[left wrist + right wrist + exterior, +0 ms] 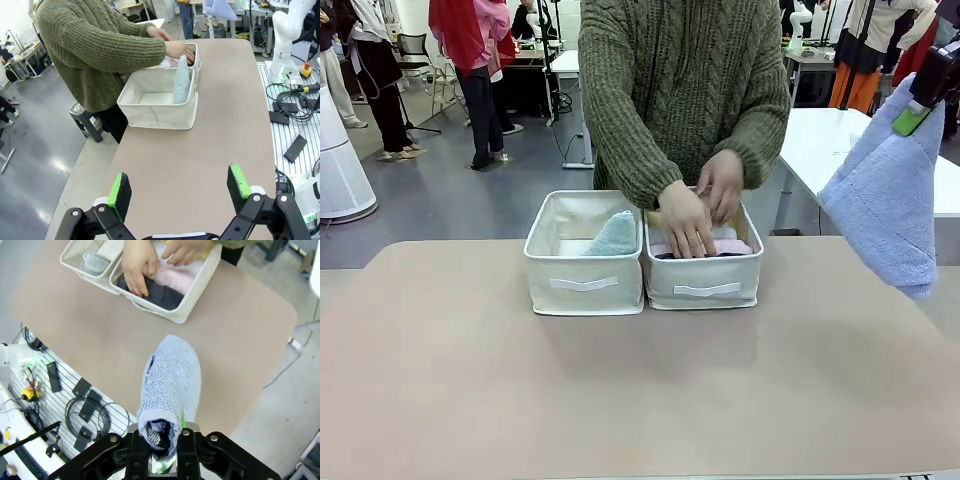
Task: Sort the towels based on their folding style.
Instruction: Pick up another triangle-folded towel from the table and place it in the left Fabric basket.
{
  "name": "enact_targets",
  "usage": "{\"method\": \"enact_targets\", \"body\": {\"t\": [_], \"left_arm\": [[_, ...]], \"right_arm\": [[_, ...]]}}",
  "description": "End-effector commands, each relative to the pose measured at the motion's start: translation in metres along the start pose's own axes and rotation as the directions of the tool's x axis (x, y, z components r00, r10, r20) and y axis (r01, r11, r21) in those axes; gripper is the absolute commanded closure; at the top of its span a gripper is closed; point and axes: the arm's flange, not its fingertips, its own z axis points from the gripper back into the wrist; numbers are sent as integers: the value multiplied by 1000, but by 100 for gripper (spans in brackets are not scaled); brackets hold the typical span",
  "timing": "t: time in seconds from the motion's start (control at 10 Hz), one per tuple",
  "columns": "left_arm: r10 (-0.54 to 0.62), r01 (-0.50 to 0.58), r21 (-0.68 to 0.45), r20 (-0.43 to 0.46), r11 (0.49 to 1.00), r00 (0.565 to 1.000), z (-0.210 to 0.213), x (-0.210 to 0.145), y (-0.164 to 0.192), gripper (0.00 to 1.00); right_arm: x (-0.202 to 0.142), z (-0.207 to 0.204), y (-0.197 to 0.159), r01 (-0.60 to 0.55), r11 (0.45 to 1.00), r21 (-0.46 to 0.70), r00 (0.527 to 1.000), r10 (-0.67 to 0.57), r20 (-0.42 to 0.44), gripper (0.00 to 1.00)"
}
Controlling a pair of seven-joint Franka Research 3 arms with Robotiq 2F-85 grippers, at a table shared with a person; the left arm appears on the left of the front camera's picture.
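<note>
Up high, the right gripper [915,115] clamps the periwinkle towel [890,200]; the left gripper [180,187] gapes wide, empty. The person's hands [688,220] press rolled towels [162,292] into the right-hand bin [705,288].

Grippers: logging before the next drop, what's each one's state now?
Left gripper: open, empty.
Right gripper: shut on the periwinkle towel.

left gripper [179,185] wide open, green pads far apart with nothing between them, over bare table [200,150] on this side of the near bin [155,112]. teal towel [181,80] stands upright in the near bin, by the wall next to the far bin [195,52]. the bins touch. person's hand [179,50] reaches into the far bin by a pink towel [169,62]. periwinkle towel [218,9] hangs well beyond the near bin.
</note>
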Motion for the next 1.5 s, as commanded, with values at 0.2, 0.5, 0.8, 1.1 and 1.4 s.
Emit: {"method": "enact_targets", "body": {"t": [0.2,0.5,0.8,1.1,1.4], "left_arm": [[-4,4,5,8,1000,1000,1,1,-1,0],[-4,4,5,8,1000,1000,1,1,-1,0],[-4,4,5,8,1000,1000,1,1,-1,0],[-4,4,5,8,1000,1000,1,1,-1,0],[-4,4,5,8,1000,1000,1,1,-1,0]], "right_arm": [[-2,1,0,-18,1000,1,1000,18,-4,82],[0,0,0,0,1000,0,1000,0,0,82],[134,11,59,-314,944,-102,949,311,-53,82],[269,-22,149,-600,786,-149,800,587,-125,82],[308,-90,202,-733,669,-124,681,720,-134,82]]}}
